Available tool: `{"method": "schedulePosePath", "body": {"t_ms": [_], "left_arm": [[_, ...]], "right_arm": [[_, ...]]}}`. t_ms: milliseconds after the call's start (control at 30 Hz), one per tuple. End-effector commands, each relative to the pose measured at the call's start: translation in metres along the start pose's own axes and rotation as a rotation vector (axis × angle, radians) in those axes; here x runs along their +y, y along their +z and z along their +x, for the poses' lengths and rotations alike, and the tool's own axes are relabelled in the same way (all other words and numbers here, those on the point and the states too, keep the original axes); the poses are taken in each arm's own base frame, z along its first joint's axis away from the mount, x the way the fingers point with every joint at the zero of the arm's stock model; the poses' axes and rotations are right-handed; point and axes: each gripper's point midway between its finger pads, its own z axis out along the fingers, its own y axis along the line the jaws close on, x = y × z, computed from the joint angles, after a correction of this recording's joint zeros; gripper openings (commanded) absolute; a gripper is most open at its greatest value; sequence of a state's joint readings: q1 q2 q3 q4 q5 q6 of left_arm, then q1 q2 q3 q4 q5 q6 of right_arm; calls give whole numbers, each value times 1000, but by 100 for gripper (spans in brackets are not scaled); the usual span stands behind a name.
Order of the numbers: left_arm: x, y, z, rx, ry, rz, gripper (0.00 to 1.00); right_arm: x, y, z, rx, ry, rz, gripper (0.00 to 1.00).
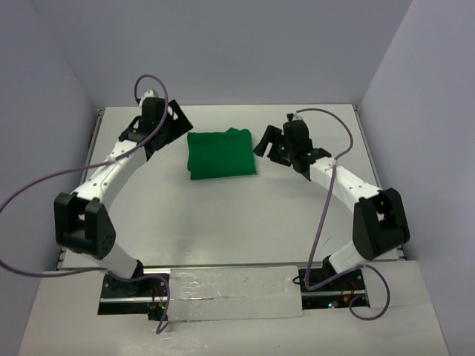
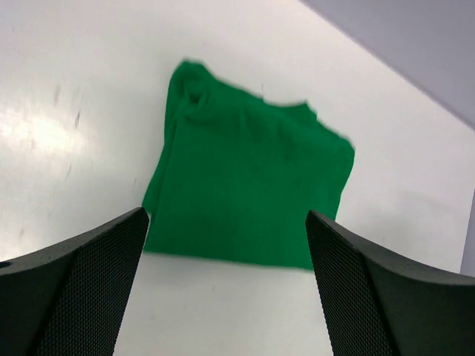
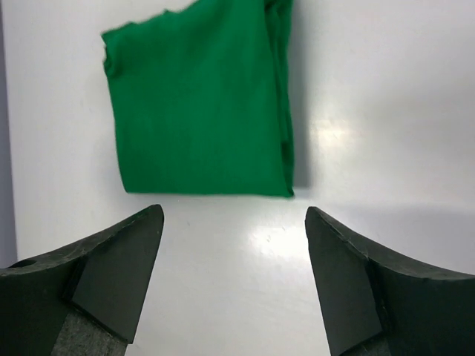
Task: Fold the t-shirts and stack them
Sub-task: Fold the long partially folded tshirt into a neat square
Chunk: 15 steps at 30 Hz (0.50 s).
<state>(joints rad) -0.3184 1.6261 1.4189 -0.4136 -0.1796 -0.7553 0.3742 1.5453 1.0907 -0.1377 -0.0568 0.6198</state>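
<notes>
The green t-shirt [image 1: 220,153] lies folded into a compact rectangle on the white table, at the back middle. It also shows in the left wrist view [image 2: 249,193] and in the right wrist view [image 3: 200,104]. My left gripper [image 1: 175,122] is open and empty, just left of the shirt and apart from it [image 2: 226,222]. My right gripper [image 1: 265,141] is open and empty, just right of the shirt and apart from it [image 3: 234,215]. Both hover above the table.
The white table [image 1: 223,215] is bounded by grey walls at the back and sides. A strip of tape [image 1: 230,291] lies at the near edge between the arm bases. Purple cables [image 1: 30,193] loop from both arms.
</notes>
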Motion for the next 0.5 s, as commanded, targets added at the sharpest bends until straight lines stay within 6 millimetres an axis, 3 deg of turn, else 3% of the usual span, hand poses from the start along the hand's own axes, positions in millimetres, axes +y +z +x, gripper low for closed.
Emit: {"method": "schedulePosePath", "body": {"t_ms": [0, 167, 233, 467], "left_arm": [[18, -23, 38, 47, 43, 26, 95], [35, -62, 71, 75, 73, 69, 94], [49, -73, 81, 80, 71, 56, 95], [57, -113, 68, 9, 73, 88, 96]], "right_arm": [[-7, -26, 6, -42, -27, 3, 85], [-25, -63, 20, -57, -52, 39, 92], [-33, -84, 13, -117, -64, 73, 99], [-51, -125, -3, -205, -88, 186, 100]]}}
